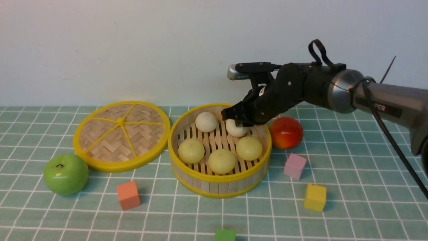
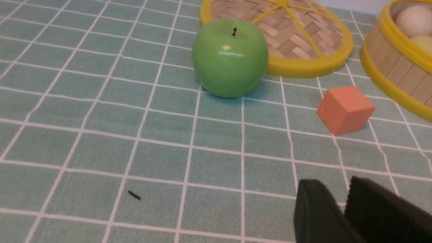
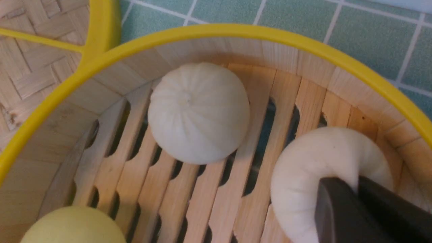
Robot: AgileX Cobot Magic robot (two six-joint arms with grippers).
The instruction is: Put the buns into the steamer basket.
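Reaches inside the steamer basket (image 1: 219,185)'s far edge to 1 of 5 buns (image 1: 235,130), with right gripper (image 3: 347,185) narrow, hold unclear, left gripper (image 2: 334,185) slightly parted.

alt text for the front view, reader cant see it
The right gripper is at an off-white bun inside the bamboo steamer basket, which holds five buns. A woven lid and green apple lie left; a red-orange fruit sits right.
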